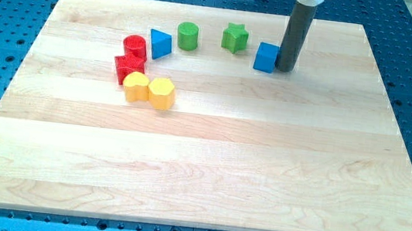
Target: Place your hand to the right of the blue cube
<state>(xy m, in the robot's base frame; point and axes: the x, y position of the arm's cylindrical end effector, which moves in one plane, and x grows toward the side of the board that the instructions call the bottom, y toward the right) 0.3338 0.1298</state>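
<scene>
The blue cube [265, 58] sat near the view's top edge of the wooden surface [201, 161], right of centre. It looked like a small, rigid, light block, probably plastic or painted wood, with flat faces. On the smooth boards I judged it would slide at the slightest nudge and could twist if struck off-centre. Nothing about it looked fragile. There was no way to take hold of it, because the arm carried no jaws to release or clench, only a straight dark rod. The rod could act on the cube only by pressing a flat side face, ideally near the middle. For this task, I judged no push was wanted at all.

My tip [284, 68] stood on the surface just beside the cube's right face, on the view's right. The rod's lower part lay so close to the cube's edge that I could not tell whether they were touching or barely apart. From that position I judged the task was done or very nearly done. The main risk was drifting toward the view's left and shoving the cube out of place.

The other blocks lay well apart from the tip, all toward the view's left:
- a green star [235, 37]
- a green cylinder [188, 36]
- a blue triangular block [159, 43]
- a red cylinder [134, 47]
- a second red block [129, 68] of unclear shape
- two yellow blocks [149, 90] touching each other
</scene>
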